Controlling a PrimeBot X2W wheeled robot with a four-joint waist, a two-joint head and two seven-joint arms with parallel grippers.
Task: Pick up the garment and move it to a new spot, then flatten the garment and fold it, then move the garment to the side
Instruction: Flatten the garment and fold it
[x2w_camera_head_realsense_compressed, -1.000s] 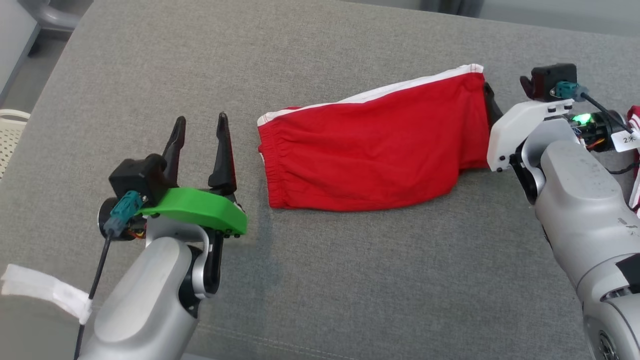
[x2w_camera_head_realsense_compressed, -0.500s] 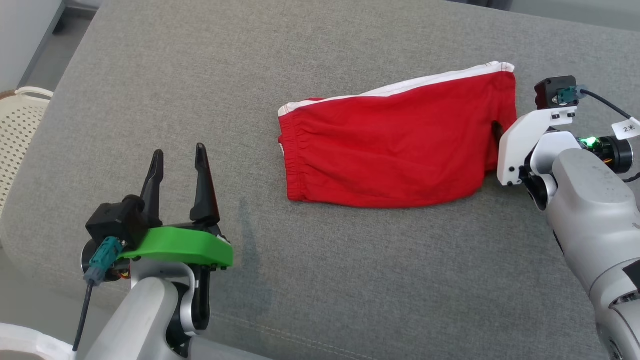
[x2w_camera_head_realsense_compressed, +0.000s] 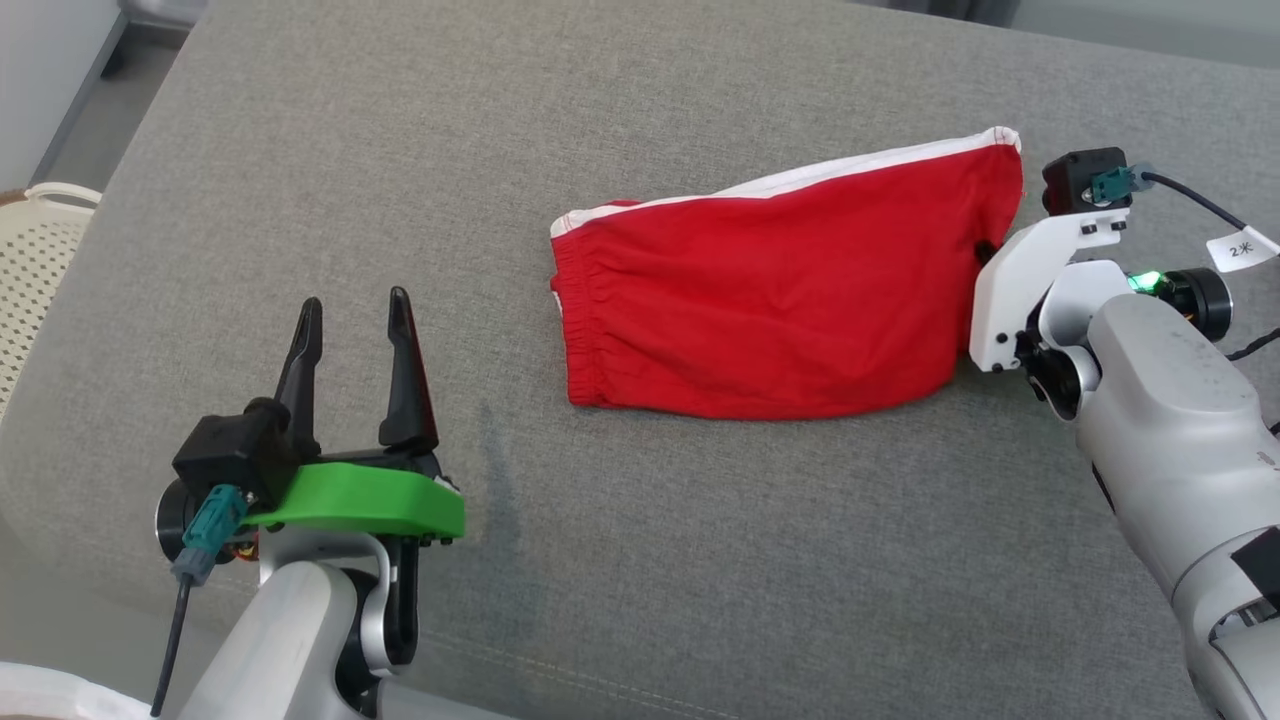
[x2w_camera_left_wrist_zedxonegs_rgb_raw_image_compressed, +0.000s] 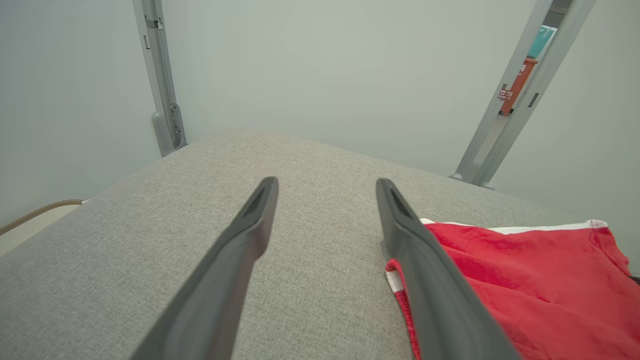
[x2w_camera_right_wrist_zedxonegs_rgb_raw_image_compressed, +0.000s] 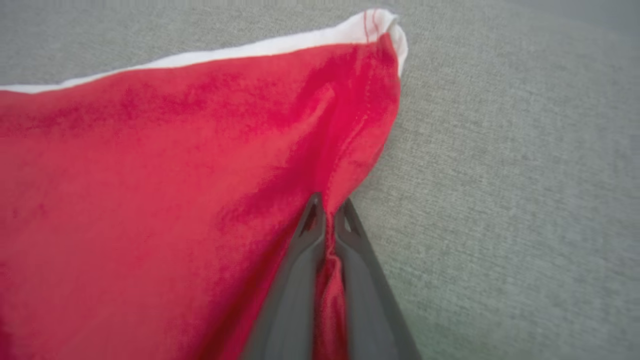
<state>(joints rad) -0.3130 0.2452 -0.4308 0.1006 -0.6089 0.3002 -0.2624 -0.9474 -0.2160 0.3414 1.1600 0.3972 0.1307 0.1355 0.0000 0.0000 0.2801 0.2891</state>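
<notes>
Red garment (x2w_camera_head_realsense_compressed: 770, 310), one, left gripper (x2w_camera_head_realsense_compressed: 354, 300), right gripper (x2w_camera_right_wrist_zedxonegs_rgb_raw_image_compressed: 330, 202)

- On the cushion (x2w_camera_head_realsense_compressed: 400, 150), right of centre: the garment (x2w_camera_head_realsense_compressed: 770, 300).
- Left of it, nearer the robot, apart: the left gripper (x2w_camera_head_realsense_compressed: 354, 300).
- At its right edge: the right gripper (x2w_camera_right_wrist_zedxonegs_rgb_raw_image_compressed: 330, 201), jaws pinching the cloth.
- Off the cushion's left side: a basket (x2w_camera_head_realsense_compressed: 60, 190).

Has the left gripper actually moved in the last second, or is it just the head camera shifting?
Yes. The left gripper has drawn back toward the robot: it is nearer the cushion seam than before and farther from the garment.
</notes>
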